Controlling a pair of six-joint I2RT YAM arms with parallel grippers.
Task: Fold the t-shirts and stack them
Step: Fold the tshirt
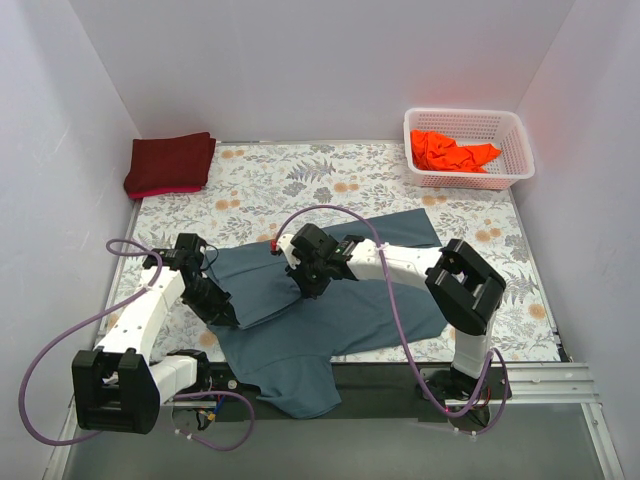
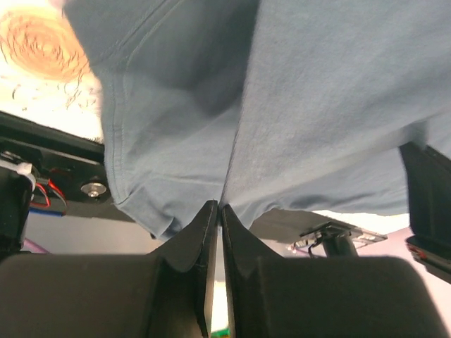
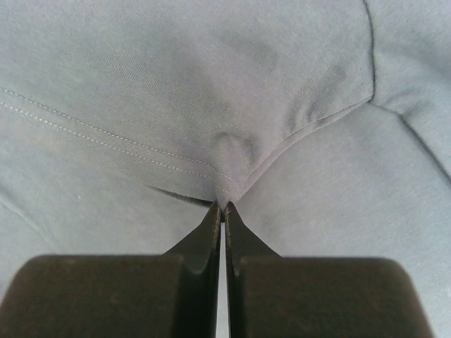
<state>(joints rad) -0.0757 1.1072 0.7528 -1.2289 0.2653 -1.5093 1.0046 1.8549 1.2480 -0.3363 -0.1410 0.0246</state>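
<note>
Fabric of the slate t-shirt (image 1: 385, 300), spread at the centre of the table (image 1: 300, 170) and draped over its near edge, is clenched by the left gripper (image 2: 220, 209) and the right gripper (image 3: 223, 206). If the flap is pulled unevenly, cloth could be lost from either thin pinch and the fold skewed.

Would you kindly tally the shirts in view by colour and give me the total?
blue-grey shirt: 1
maroon shirt: 1
crimson shirt: 1
orange shirt: 1
Total: 4
</note>
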